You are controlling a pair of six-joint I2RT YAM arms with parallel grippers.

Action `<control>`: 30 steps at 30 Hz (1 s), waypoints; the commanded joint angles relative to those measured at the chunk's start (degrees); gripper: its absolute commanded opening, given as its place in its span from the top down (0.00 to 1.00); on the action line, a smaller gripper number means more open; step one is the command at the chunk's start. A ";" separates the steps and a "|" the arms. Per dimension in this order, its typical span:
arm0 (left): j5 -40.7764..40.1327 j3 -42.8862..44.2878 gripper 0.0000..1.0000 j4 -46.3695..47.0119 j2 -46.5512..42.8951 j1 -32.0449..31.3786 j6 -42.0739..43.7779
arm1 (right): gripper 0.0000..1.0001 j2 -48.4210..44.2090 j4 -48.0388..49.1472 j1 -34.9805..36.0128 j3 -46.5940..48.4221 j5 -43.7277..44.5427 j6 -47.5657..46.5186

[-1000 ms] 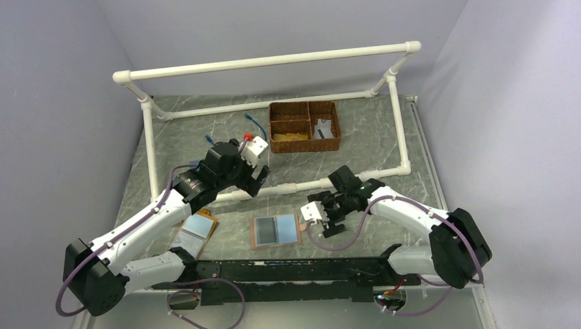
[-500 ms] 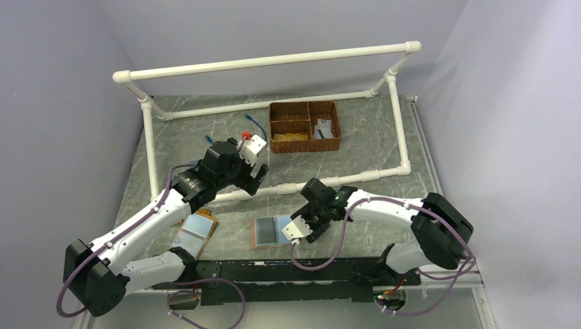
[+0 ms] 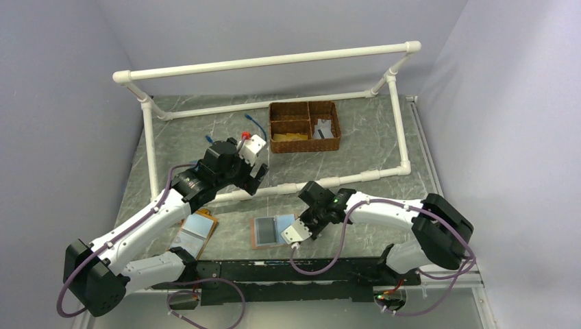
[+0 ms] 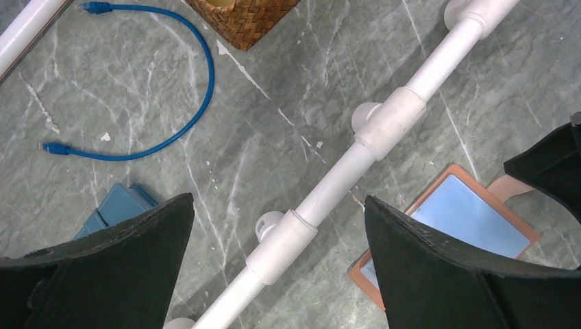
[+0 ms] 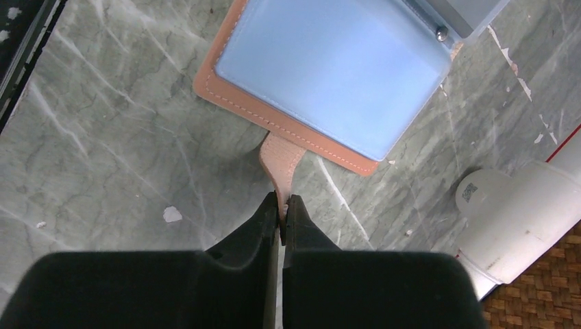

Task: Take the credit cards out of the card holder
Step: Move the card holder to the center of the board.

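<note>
Now the right gripper (image 5: 281, 202) is at the right side of the card holder (image 3: 267, 232), where 1 second earlier it hung just to the right of it; the arm has swung in a little toward the holder. Its 2 fingers are pressed together on the small leather strap (image 5: 279, 154) that sticks out from the holder's rim. The left gripper (image 4: 277, 205) has barely shifted; it hovers above the white pipe frame (image 4: 384, 123) left of the desk's middle, its 2 black fingers (image 4: 123, 260) spread wide with nothing between them. The card holder lies opened flat near the middle of the near edge: reddish-brown leather with pale stitching around the border and 2 grey-blue lining panels side by side. Whether any card sits in its pockets cannot be told. Elsewhere there is 1 wicker basket (image 3: 303, 127) toward the middle of the far edge, 1 blue cable (image 4: 199, 89) curled just left of it, 1 small blue block (image 4: 116, 205) near the cable, and 1 glossy orange-rimmed panel (image 3: 195, 230) toward the near left corner.
</note>
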 commanded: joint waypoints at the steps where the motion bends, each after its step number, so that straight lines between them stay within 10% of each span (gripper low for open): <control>1: 0.06 1.90 0.01 1.22 -0.61 0.28 -0.86 | 1.00 -3.44 -2.36 -1.03 -1.58 0.04 -1.77; 30: 1.28 2.02 0.01 0.99 -2.89 0.27 -1.47 | 1.00 -23.58 -23.54 -51.61 -5.28 1.46 -18.77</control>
